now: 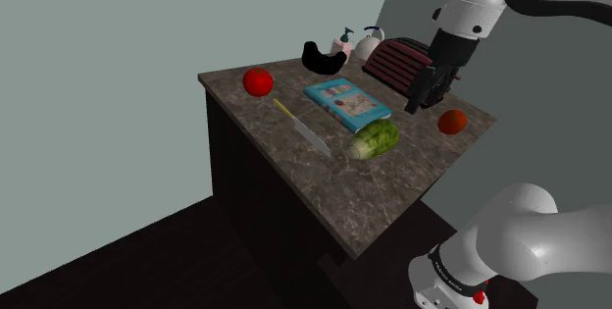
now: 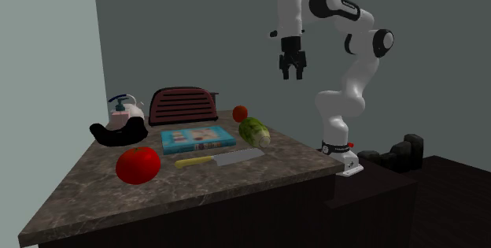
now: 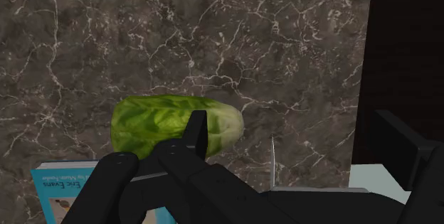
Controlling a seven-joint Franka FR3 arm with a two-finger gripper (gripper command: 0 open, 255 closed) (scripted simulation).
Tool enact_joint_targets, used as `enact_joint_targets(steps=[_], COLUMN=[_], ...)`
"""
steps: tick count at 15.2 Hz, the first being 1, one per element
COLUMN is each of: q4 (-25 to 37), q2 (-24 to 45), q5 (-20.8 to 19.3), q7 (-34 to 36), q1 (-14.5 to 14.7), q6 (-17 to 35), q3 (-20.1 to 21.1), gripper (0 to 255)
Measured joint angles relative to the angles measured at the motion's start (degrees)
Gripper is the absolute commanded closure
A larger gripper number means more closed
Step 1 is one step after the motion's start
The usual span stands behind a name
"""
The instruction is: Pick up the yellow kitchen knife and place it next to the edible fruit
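The knife [image 1: 299, 127] has a yellow handle and a grey blade. It lies flat on the marble counter [image 1: 324, 184] between a red tomato [image 1: 258, 81] and a blue book [image 1: 346, 103]. In the second exterior view the knife [image 2: 220, 159] lies in front of the book [image 2: 198, 138], with the tomato [image 2: 138, 164] to its left. A smaller red-orange fruit [image 1: 452, 122] sits near the counter's far corner. My gripper [image 2: 293, 69] hangs open and empty high above the counter, well away from the knife. Below the gripper [image 3: 293, 134] lies a green lettuce [image 3: 171, 119].
A dark red toaster [image 1: 400, 62], a kettle [image 1: 371, 40], a soap dispenser [image 1: 345, 42] and a black curved object [image 1: 324, 58] stand along the back by the wall. The lettuce [image 1: 376, 138] lies beside the book. The counter drops to a dark floor at its edges.
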Motion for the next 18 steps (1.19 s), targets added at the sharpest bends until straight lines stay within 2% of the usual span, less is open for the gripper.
enact_joint_targets(steps=[3,7,18], q4=[-0.2,-2.0,2.4], q2=[1.9,7.2,27.6], q5=[0.0,0.3,-0.5], q7=[0.0,0.2,0.5], q1=[0.0,0.0,-0.2], q6=[2.1,9.4,26.0], q3=[0.2,1.0,2.4], gripper=[0,0,0])
